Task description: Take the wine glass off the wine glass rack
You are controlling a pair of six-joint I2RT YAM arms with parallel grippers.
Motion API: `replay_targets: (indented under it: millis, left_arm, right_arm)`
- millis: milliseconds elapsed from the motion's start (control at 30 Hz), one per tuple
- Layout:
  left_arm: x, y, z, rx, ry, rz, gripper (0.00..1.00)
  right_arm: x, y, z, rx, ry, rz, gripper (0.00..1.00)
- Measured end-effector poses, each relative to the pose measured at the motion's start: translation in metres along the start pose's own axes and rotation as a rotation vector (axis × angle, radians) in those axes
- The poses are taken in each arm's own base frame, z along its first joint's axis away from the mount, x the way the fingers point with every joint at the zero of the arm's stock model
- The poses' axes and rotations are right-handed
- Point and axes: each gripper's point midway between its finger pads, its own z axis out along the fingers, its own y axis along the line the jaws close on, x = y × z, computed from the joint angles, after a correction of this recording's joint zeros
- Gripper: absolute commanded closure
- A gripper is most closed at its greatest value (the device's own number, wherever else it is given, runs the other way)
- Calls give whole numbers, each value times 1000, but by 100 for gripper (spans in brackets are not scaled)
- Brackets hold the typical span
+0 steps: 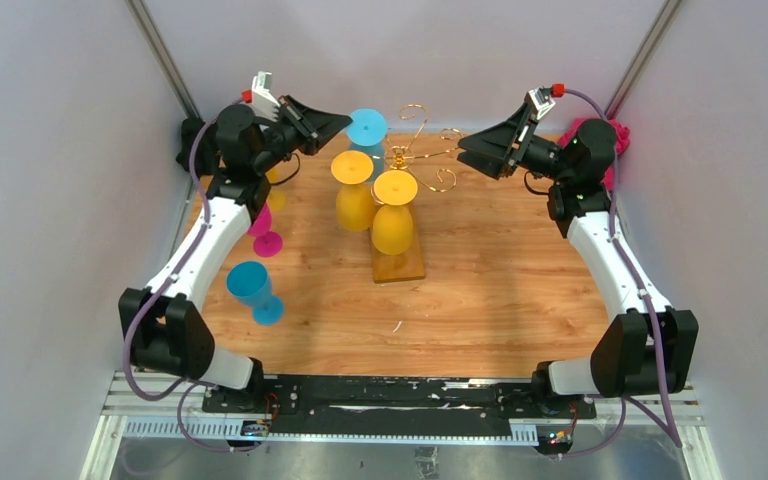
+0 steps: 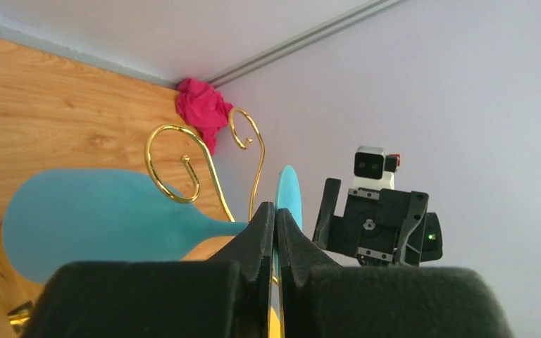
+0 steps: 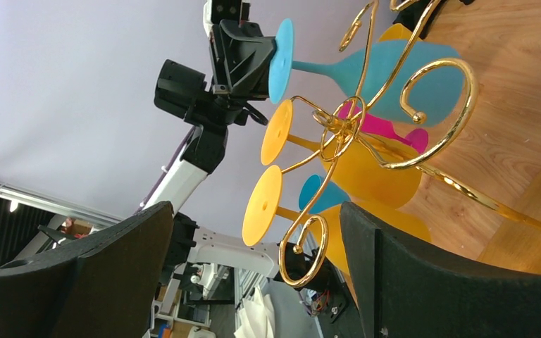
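Observation:
The gold wire wine glass rack (image 1: 422,140) stands on its amber wooden base (image 1: 400,265) at mid table. A blue wine glass (image 1: 367,127) and two yellow wine glasses (image 1: 354,190) (image 1: 393,215) hang upside down from it. My left gripper (image 1: 345,122) is shut on the rim of the blue glass's foot (image 2: 289,190), the thin disc pinched between its jaws (image 2: 275,211). The blue bowl (image 2: 98,222) still hangs in the rack's curls (image 2: 176,165). My right gripper (image 1: 465,148) is open and empty just right of the rack, a gold curl (image 3: 303,246) showing between its fingers (image 3: 255,211).
A pink glass (image 1: 265,235) and a second blue glass (image 1: 253,290) stand on the table at the left, beside my left arm. A pink cloth (image 1: 615,140) sits in the back right corner. Walls close in on both sides and the back.

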Motion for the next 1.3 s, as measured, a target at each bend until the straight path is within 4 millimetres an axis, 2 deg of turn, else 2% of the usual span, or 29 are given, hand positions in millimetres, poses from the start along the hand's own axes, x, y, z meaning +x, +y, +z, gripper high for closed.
replay_targets:
  millis: [167, 333, 433, 500, 567, 733, 900, 1033, 1133, 1300]
  left_arm:
    - [-13, -2, -20, -21, -44, 38, 100]
    - [-18, 27, -31, -103, -62, 20, 100]
    - [-28, 35, -36, -142, -84, 28, 100]
    - [-37, 33, -36, -157, -101, 47, 100]
    - [-49, 25, -34, -160, -120, 71, 100]
    - [-84, -18, -21, -104, -181, 146, 100]
    - [-103, -46, -13, -36, -214, 164, 100]
    - [-102, -56, -8, 10, -195, 146, 100]
    - [-95, -70, -8, 62, -162, 133, 100]
    - [-69, -120, -11, 225, -86, 128, 100]
  right_arm:
    - [-1, 2, 0, -9, -2, -2, 6]
    - [-2, 1, 1, -12, -4, 5, 6]
    - [0, -2, 1, -9, -3, 14, 6]
    - [2, -6, 0, -4, -1, 23, 6]
    - [3, -9, 0, 0, 0, 32, 6]
    - [5, -13, 0, 5, 2, 42, 6]
    - [6, -14, 0, 5, 1, 42, 7]
    - [5, -14, -1, 7, -1, 33, 8]
    - [0, -16, -4, 13, -14, 23, 8]
    - [-14, -9, -10, 7, -44, -22, 9]
